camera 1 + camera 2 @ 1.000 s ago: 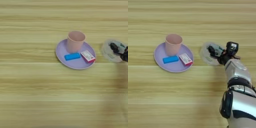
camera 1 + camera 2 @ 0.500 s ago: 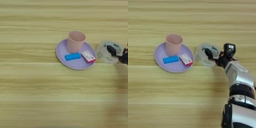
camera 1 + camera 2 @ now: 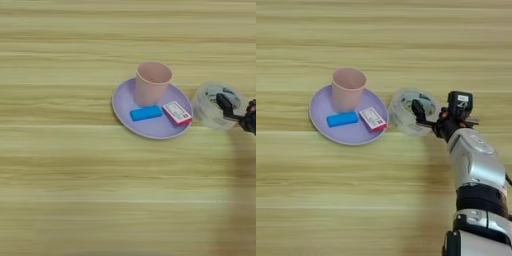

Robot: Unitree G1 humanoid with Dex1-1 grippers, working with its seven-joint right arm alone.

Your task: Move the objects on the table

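A lilac plate on the table carries a pale pink cup standing upright, a flat blue block and a red-and-white box. Just right of the plate sits a roll of clear tape, its rim almost touching the plate's edge. My right gripper comes in from the right and is open at the roll's right rim, one black finger inside the roll. The left eye view shows the same roll and the gripper at the picture's right edge.
My silver forearm runs from the bottom right up to the roll of tape. Bare wood lies left of the plate, behind it and across the whole front of the table.
The gripper has slid the roll of clear tape leftward, from slightly apart from the plate to right beside it. Cup, block and box have stayed in place on the plate.
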